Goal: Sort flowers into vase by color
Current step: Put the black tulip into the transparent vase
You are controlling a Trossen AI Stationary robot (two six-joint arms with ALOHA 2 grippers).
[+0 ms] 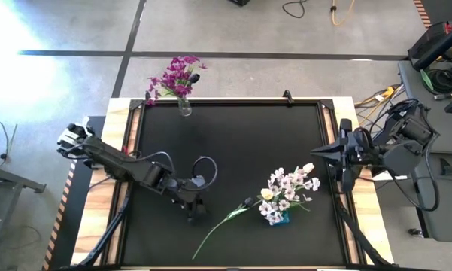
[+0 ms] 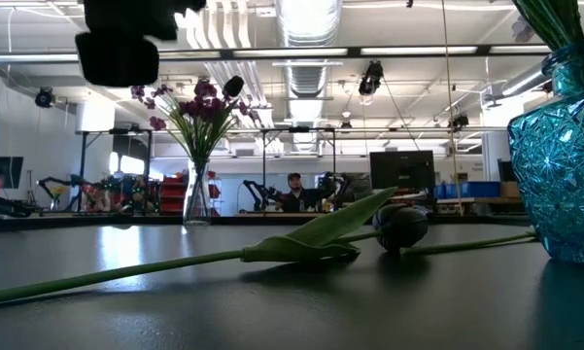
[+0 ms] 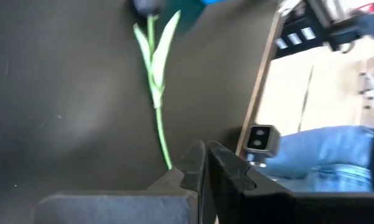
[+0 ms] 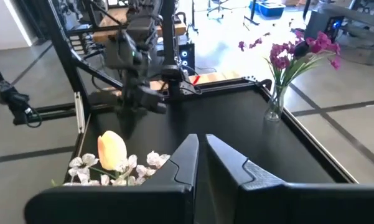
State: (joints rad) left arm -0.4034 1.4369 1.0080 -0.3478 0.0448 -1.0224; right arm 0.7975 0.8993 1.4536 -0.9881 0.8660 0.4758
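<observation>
A dark-budded flower lies flat on the black mat, its bud beside a blue vase. That vase holds white blossoms and cream tulip buds. A clear vase at the far edge holds magenta flowers. My left gripper hovers shut and empty, left of the lying flower; its stem shows in the left wrist view ahead of the fingers. My right gripper waits shut and empty at the right edge.
The mat has a raised black border. Bare mat lies between the two vases. A person in blue trousers shows beyond the table edge in the left wrist view. Cables and equipment stand off the table's right.
</observation>
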